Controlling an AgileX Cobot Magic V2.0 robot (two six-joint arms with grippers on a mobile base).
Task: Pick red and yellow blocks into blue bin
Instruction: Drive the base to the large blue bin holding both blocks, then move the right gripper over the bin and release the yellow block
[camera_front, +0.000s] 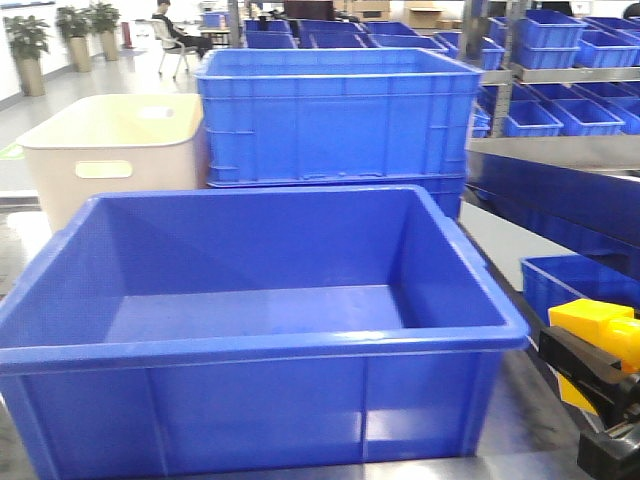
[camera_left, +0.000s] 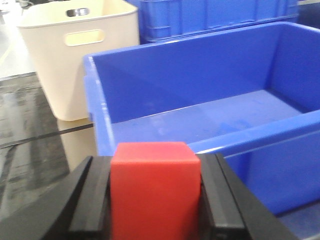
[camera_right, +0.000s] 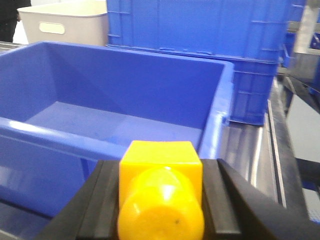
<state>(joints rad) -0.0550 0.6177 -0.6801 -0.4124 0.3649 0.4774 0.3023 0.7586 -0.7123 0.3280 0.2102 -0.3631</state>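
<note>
You had both blocks gripped just outside the blue bin (camera_front: 250, 415).

Front view: the yellow brick (camera_front: 588, 318) was at the lower right, beyond the bin's right front corner, and a cream tub (camera_front: 110, 150) and a taller blue crate (camera_front: 340, 120) stood behind the bin. Left wrist view: your left gripper (camera_left: 155, 200) had its jaws clamped on the red cube (camera_left: 152, 185), short of the rim near the bin's left front corner. Right wrist view: your right gripper (camera_right: 160, 200) had its jaws pressed against both sides of the yellow brick, also short of the near rim.
</note>
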